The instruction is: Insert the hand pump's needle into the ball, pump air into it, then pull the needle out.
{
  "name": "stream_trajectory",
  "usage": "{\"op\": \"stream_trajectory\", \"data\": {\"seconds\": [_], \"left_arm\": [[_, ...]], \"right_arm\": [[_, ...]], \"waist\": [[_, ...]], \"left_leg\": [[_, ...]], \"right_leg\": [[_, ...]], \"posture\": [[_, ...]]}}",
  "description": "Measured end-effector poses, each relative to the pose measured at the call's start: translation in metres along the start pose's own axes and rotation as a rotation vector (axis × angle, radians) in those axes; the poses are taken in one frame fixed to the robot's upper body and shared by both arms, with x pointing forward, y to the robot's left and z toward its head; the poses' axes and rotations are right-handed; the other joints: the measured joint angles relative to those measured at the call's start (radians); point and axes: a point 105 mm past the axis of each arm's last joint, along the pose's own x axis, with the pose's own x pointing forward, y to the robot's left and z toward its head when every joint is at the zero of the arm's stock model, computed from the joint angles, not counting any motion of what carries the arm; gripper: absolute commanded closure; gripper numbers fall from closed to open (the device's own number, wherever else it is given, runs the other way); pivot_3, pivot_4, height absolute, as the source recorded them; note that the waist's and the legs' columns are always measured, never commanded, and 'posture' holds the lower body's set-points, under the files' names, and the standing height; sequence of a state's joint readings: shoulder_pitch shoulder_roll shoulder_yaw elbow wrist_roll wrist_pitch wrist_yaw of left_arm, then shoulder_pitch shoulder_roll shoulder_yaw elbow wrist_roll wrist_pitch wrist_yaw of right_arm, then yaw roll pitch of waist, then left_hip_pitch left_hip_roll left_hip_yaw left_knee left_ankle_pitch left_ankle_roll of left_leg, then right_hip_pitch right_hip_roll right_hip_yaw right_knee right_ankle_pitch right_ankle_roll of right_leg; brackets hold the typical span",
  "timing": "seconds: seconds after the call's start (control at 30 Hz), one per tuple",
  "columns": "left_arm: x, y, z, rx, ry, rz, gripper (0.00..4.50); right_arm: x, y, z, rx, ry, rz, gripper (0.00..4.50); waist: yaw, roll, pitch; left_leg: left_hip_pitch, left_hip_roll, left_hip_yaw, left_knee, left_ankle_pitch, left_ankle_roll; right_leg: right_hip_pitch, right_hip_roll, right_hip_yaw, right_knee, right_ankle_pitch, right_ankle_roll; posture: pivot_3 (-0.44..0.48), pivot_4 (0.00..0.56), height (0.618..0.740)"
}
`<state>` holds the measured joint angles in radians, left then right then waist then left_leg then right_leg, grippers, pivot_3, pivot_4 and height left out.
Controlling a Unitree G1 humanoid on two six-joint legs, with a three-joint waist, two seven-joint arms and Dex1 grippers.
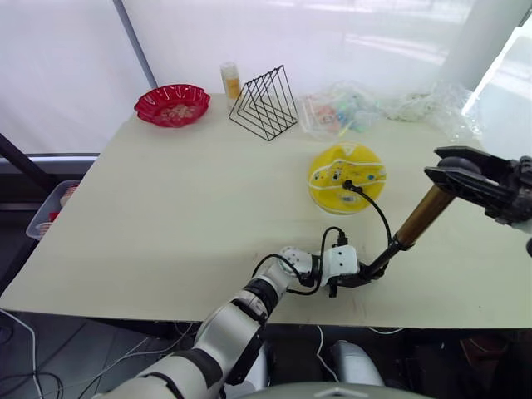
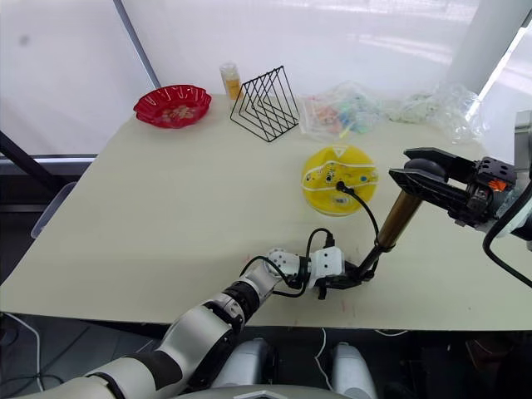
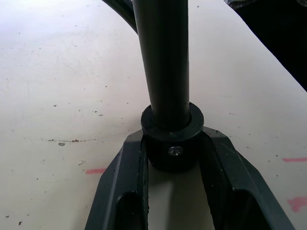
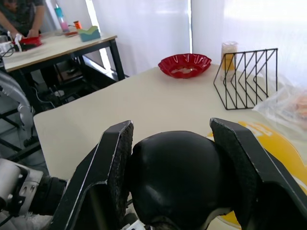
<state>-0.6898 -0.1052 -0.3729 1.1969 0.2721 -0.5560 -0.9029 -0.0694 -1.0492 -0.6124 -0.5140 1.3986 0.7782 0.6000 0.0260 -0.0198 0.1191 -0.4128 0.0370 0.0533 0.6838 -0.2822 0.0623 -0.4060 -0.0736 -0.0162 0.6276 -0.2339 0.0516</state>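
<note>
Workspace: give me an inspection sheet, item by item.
Surface: pale table, small red marks near the front edge.
Job's things: yellow ball lies flat and saggy; hand pump leans tilted, its hose running to the ball's top.
Clutter: red bowl, wire rack, small bottle, plastic bags along the far edge.
Hands: left hand shut on the pump's base cap; right hand shut on the black handle.
Cables: black cable looped at the left wrist.
Surroundings: white curtains; another table with a person behind.
</note>
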Motion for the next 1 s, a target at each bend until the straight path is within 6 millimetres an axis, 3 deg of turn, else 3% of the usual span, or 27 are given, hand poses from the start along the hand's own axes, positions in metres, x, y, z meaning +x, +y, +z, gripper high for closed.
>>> {"op": "stream_trajectory", "data": {"seconds": [0.1,0.2,0.33,0.6,0.83,0.9,1.0], "left_arm": [[0.000,-0.001,-0.001,-0.003,0.002,-0.004,3.48],[-0.001,-0.001,-0.004,-0.015,0.013,-0.001,3.48],[-0.003,-0.002,-0.011,-0.041,0.032,0.011,3.48],[-0.003,-0.003,-0.012,-0.049,0.036,0.012,3.48],[-0.002,-0.002,-0.009,-0.039,0.029,0.010,3.48],[-0.001,-0.001,-0.006,-0.031,0.018,0.011,3.48],[0.000,-0.001,-0.003,-0.025,0.011,0.004,3.48]], "right_arm": [[-0.001,0.004,-0.007,-0.042,-0.023,-0.013,2.43],[0.003,0.006,-0.027,-0.046,-0.032,-0.023,2.43],[0.009,0.003,-0.075,0.000,0.001,-0.075,2.43],[0.013,0.002,-0.146,0.010,0.099,-0.106,2.43],[0.014,0.002,-0.132,0.010,0.029,-0.073,2.43],[0.013,-0.002,-0.111,0.001,0.022,-0.046,2.43],[0.014,-0.003,-0.073,-0.022,-0.008,-0.009,2.43]], "waist": [[0.001,-0.003,-0.003],[-0.001,-0.006,-0.009],[-0.011,-0.013,-0.016],[-0.011,-0.015,-0.020],[-0.011,-0.008,-0.014],[-0.010,0.002,-0.007],[-0.006,0.004,-0.001]], "left_leg": [[0.000,0.000,-0.003,0.000,0.000,0.000],[0.001,0.000,-0.006,0.000,0.000,0.000],[0.013,0.001,-0.007,-0.001,0.000,0.000],[0.015,0.001,-0.008,-0.002,0.000,0.000],[0.014,0.001,-0.007,-0.002,0.000,0.000],[0.012,-0.001,-0.006,-0.002,0.000,0.000],[0.010,-0.001,-0.005,-0.002,0.000,0.000]], "right_leg": [[0.001,0.001,-0.003,-0.001,0.000,0.000],[0.003,0.002,-0.007,-0.001,0.000,-0.001],[0.014,0.000,-0.009,-0.002,-0.002,-0.002],[0.015,-0.005,-0.010,-0.002,-0.002,-0.003],[0.015,-0.007,-0.010,-0.002,-0.002,-0.003],[0.013,-0.008,-0.009,-0.002,-0.001,-0.002],[0.012,-0.009,-0.011,-0.002,-0.001,-0.002]], "posture": [[0.000,0.150,0.737],[0.000,0.150,0.737],[0.000,0.150,0.737],[0.000,0.150,0.737],[0.000,0.150,0.737],[0.000,0.150,0.737],[0.000,0.150,0.737]]}}
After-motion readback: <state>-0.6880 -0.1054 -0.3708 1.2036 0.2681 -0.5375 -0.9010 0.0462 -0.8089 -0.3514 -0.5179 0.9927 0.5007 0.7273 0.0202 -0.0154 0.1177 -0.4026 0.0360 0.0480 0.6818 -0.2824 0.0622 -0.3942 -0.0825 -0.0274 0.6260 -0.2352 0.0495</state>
